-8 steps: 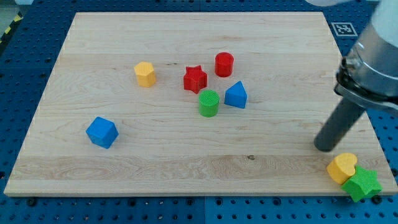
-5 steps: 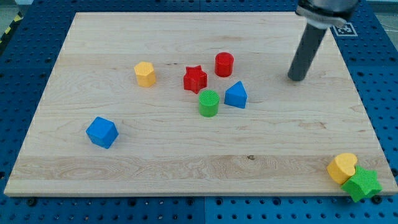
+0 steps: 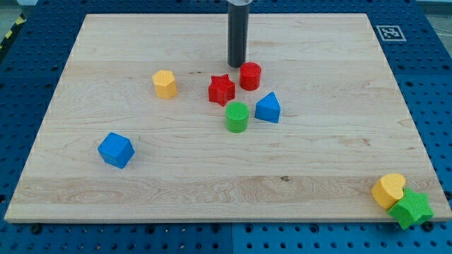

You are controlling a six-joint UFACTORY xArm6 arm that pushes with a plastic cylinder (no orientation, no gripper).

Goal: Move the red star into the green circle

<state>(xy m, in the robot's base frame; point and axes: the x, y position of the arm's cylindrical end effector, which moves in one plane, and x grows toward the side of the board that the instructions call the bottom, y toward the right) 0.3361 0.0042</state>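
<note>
— Wooden bench (image 3: 141,197) on a blue pegboard; where does my tip (image 3: 236,65) stand?

— At the far side of the central cluster, just beyond the red star (image 3: 221,89) and close to the left of the red cylinder (image 3: 250,75). No pincer is fitted, so there is nothing to be apart or together.

— And the star against the green circle (image 3: 236,116)?

— Just beyond it and slightly left, close but apart. A blue triangular block (image 3: 268,108) sits just right of the green one.

— What else lies about?

— A yellow hexagonal block (image 3: 164,83) left of the star, a blue cube (image 3: 116,149) near left, and in the near right corner a yellow heart (image 3: 389,190) touching a green star (image 3: 412,209).
</note>
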